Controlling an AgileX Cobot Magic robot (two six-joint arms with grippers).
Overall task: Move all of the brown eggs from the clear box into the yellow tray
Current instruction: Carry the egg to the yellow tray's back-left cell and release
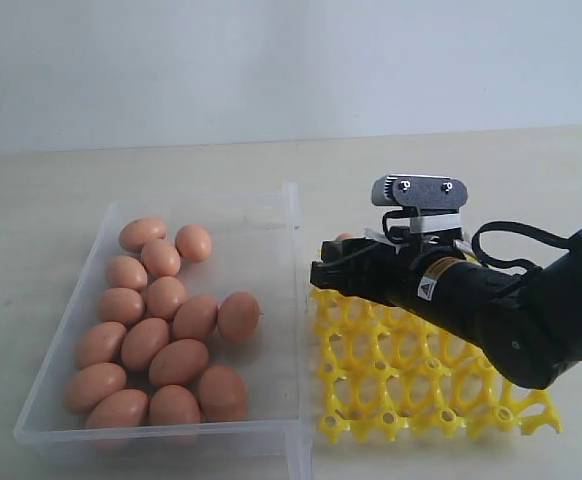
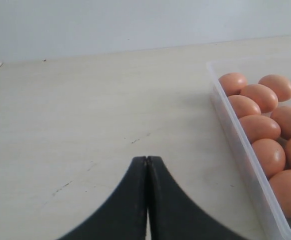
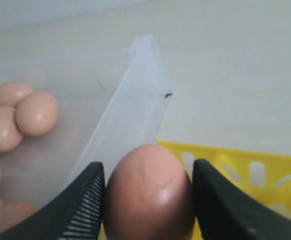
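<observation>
Right gripper (image 3: 148,167) is clamped across the waist of one brown egg (image 3: 148,205), held over the upper-left corner of the yellow tray (image 1: 421,400), mid-frame. Judged light, rigid, smooth-shelled and brittle: grip at the waist, gentle squeeze only. Other brown eggs (image 1: 161,340) heaped lower left in the clear box (image 1: 296,300). Left gripper (image 2: 147,167) pinched together, empty, over the table (image 2: 60,110). Tabletop pale, matte, flat; plain wall (image 1: 271,60) behind; visible tray cups unfilled.

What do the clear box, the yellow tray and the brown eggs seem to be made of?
The clear box is probably transparent colourless plastic; the table shows through its thin walls.
The yellow tray seems to be moulded plastic: a smooth, slightly shiny openwork grid.
The brown eggs have a matte reddish-brown shell with faint specks; whether they are real or imitation cannot be told.
</observation>
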